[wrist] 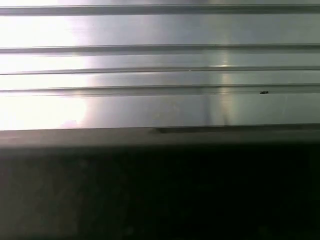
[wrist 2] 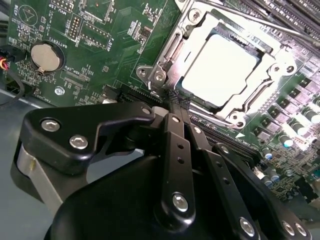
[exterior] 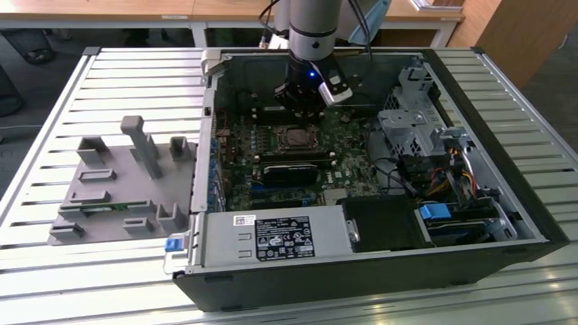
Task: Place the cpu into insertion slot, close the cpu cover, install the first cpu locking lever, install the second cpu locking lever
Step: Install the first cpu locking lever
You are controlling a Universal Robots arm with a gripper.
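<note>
In the second wrist view the cpu (wrist 2: 220, 67) lies flat in the insertion slot (wrist 2: 196, 101), its pale metal face shining. The silvery cpu cover (wrist 2: 167, 50) lies down around it, framing the chip in its window. My gripper (wrist 2: 177, 101) is shut, its black fingertips (wrist 2: 173, 119) pressed together right at the near corner of the cover; I cannot tell whether they pinch anything. A thin metal rod (wrist 2: 260, 22) runs along the socket's far side. In the exterior view the gripper (exterior: 304, 107) hangs inside the open computer case, just behind the insertion slot (exterior: 294, 139).
The green motherboard (wrist 2: 100, 30) carries a coin battery (wrist 2: 46, 56) and small parts around the socket. The case (exterior: 532, 223) holds a grey power-supply box (exterior: 271, 237), drive cages and cables (exterior: 442, 176). A grey fixture block (exterior: 118, 183) stands on the slatted table (wrist: 160, 70).
</note>
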